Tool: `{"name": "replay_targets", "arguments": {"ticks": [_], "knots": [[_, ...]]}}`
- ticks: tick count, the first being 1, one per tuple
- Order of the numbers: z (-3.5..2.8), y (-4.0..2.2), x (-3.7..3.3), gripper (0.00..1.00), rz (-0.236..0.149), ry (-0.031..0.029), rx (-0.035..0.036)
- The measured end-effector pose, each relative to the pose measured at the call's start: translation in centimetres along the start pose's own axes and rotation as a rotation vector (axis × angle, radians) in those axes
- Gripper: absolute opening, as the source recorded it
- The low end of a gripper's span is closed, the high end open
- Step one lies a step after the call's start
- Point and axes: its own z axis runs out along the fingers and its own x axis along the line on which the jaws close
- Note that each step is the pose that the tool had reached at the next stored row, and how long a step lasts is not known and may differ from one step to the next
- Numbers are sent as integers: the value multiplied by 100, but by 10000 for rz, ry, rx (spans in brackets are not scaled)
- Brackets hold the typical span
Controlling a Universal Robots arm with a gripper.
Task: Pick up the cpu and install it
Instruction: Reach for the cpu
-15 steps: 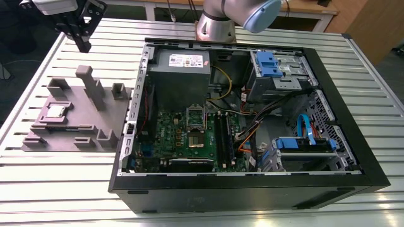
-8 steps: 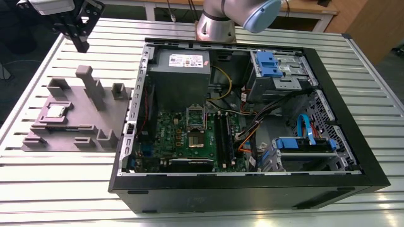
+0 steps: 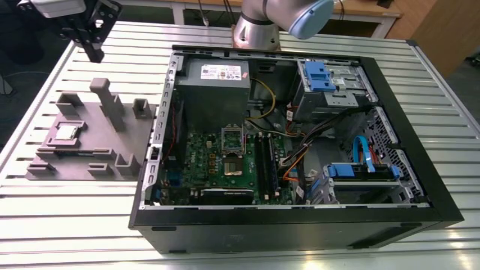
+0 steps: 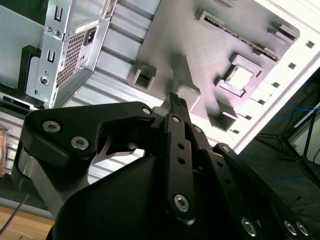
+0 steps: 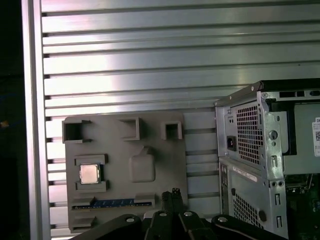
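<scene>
In the exterior view the gripper (image 3: 95,55) hung high, its fingers pressed together on nothing. The cpu (image 3: 67,132) sat well below it in a pocket of the grey tray (image 3: 90,166). Off to one side, the socket frame (image 3: 232,140) inside the open computer case (image 3: 300,230) seemed to hold no chip, so by my reading neither pickup nor install was done. In the second wrist view the cpu (image 4: 240,77) lay well beyond the closed gripper (image 4: 177,100). In the first wrist view it (image 5: 90,173) also rested in its pocket, apart from the gripper (image 5: 172,194).

You see the small square cpu (image 5: 89,173) gleaming silvery metal, the grey moulded tray (image 5: 116,150) matt plastic, the slatted tabletop (image 5: 150,65) brushed metal.
</scene>
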Motion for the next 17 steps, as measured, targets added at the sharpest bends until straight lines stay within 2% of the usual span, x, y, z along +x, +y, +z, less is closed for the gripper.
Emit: {"name": "replay_targets", "arguments": {"ticks": [17], "knots": [[1, -6, 80, 11, 0, 0, 0]]}}
